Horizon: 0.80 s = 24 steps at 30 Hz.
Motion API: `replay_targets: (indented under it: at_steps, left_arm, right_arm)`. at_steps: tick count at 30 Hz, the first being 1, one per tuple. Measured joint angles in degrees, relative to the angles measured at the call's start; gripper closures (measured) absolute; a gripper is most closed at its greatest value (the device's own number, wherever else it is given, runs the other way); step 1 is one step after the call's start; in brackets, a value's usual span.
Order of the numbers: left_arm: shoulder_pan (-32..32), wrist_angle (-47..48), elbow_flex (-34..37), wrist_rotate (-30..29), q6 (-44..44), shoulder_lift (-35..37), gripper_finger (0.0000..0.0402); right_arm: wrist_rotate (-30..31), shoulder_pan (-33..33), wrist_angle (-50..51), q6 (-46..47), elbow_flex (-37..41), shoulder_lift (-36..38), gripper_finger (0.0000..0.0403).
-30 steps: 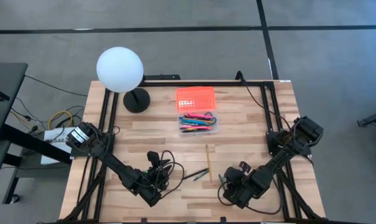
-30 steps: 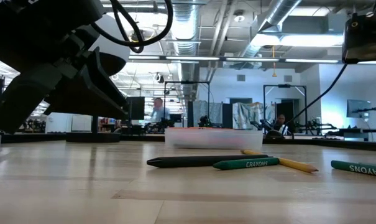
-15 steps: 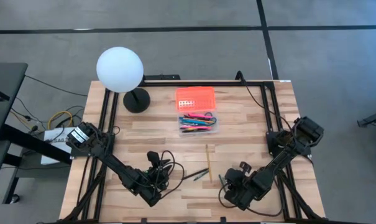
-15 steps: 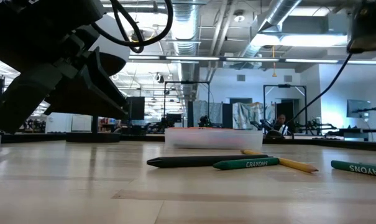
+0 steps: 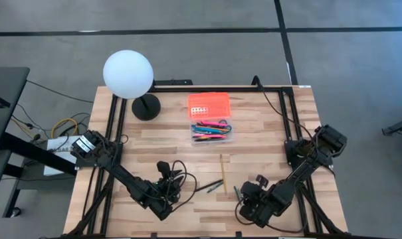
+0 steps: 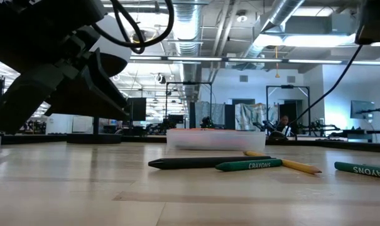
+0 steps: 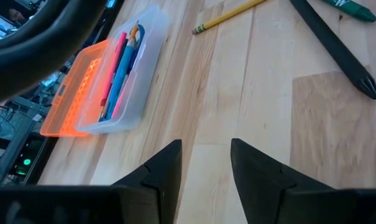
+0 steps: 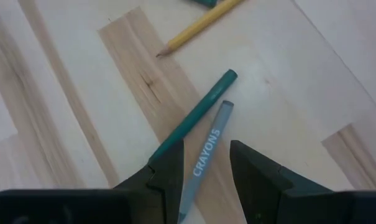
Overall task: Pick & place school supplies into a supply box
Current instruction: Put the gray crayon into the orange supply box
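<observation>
From above, the supply box [image 5: 211,131] lies far-centre on the table [image 5: 267,126], both arms near. Low across the table, a black pen [image 6: 202,162] and green crayon [image 6: 249,166] lie loose. Left gripper [image 7: 205,163]: jaws spread, empty. Right gripper [image 8: 206,165]: jaws spread over a grey crayon [image 8: 203,158].

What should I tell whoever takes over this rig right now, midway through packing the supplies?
Left gripper: open, empty, hovering low at the table's front left.
Right gripper: open, empty, over a green pencil and a grey crayon at the front right; not closed on either.
Supply box: open at table centre, orange lid folded back, several pens already in the clear base.
Left outside: yellow pencil, black pen, green crayon, plus the two under the right gripper.
Next, likely: close the right gripper on one of the pair below it, carry it to the box.
</observation>
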<state>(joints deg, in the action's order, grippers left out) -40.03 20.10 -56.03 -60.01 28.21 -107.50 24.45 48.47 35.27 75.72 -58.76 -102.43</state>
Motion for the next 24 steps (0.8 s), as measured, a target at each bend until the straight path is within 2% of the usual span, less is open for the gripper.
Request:
replay_targets:
  at_steps: [18,24]
  left_arm:
    - [0.00,0.02,0.85,0.70,1.39,-0.46,0.0269]
    - [0.00,0.00,0.85,0.62,1.39,-0.48,0.0269]
  right_arm:
    - [-2.24,-0.22,-6.40,5.03,5.69,0.12,0.0281]
    - [-4.93,-0.28,-3.25,9.79,6.28,0.28,0.0287]
